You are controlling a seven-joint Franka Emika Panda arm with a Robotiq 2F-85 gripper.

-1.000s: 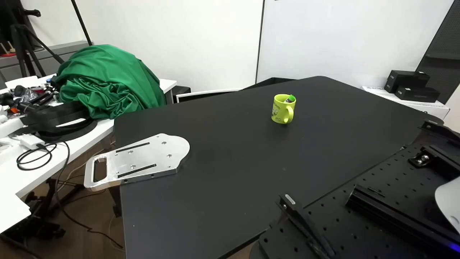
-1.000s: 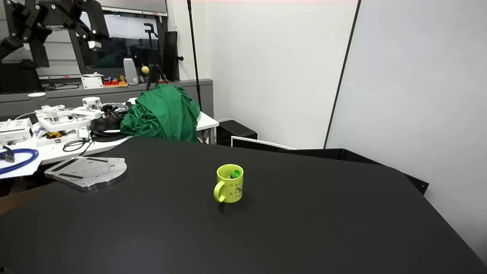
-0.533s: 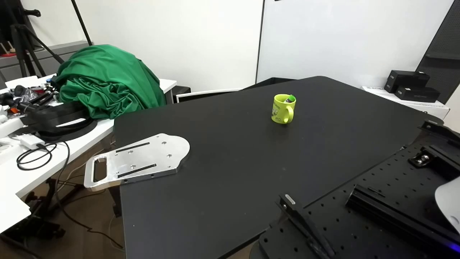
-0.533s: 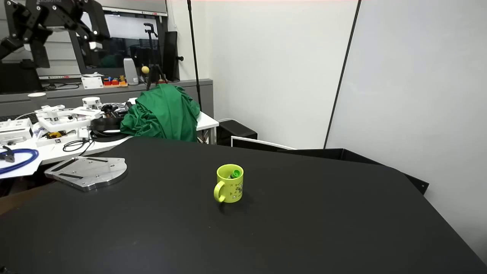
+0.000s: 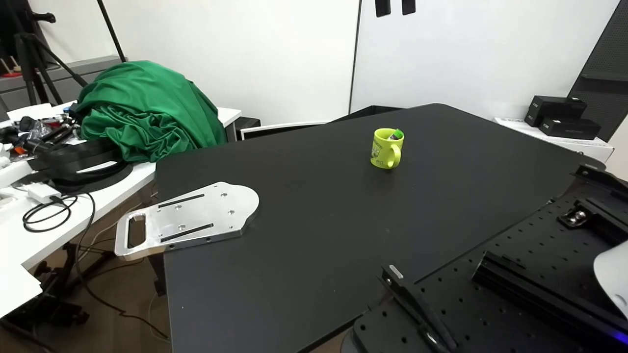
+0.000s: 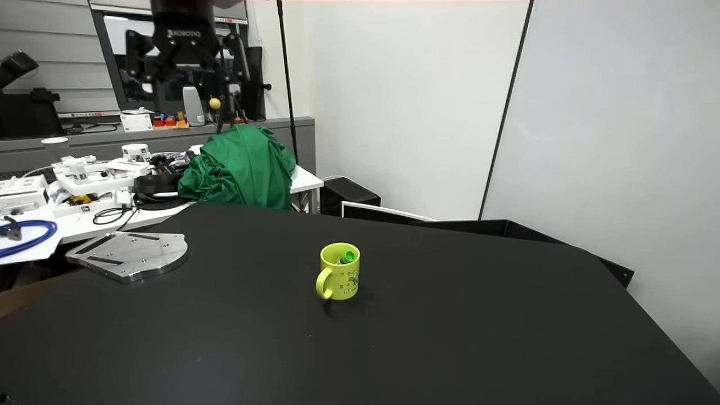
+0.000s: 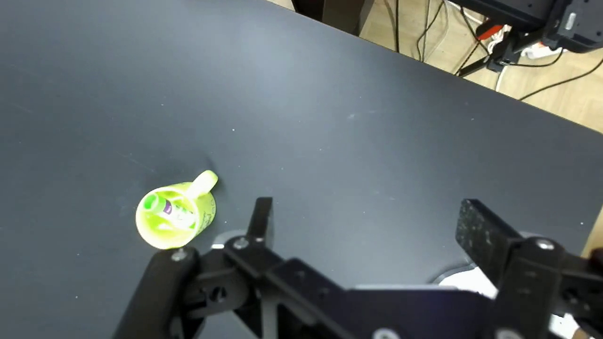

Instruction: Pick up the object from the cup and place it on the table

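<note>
Green-capped stick (image 7: 172, 211), slim and pale-bodied, leaning inside a lime cup (image 6: 340, 278) that stands upright on a wide black surface (image 6: 461, 337). Its cap shows at the cup's mouth in both exterior views, and its lower part sits down within. The stick is narrower than the mouth, so I take it that the cup's wall props it at that slant. The handle (image 5: 394, 157) juts from the cup's side, clear of the mouth.

Above, well apart from the cup, hangs the black tool (image 7: 366, 217), pointing down, its fingers (image 7: 261, 217) wide apart and holding nothing. I judge that spread is meant for straddling the cap; it leaves room for error, though a finger could catch the rim and tip the cup. The lift has yet to happen, and the next move probably calls for lining up over the mouth.

A silver metal plate (image 5: 196, 215) lies flat at the surface's edge, its slotted end overhanging, perhaps so that someone can grab it there.
</note>
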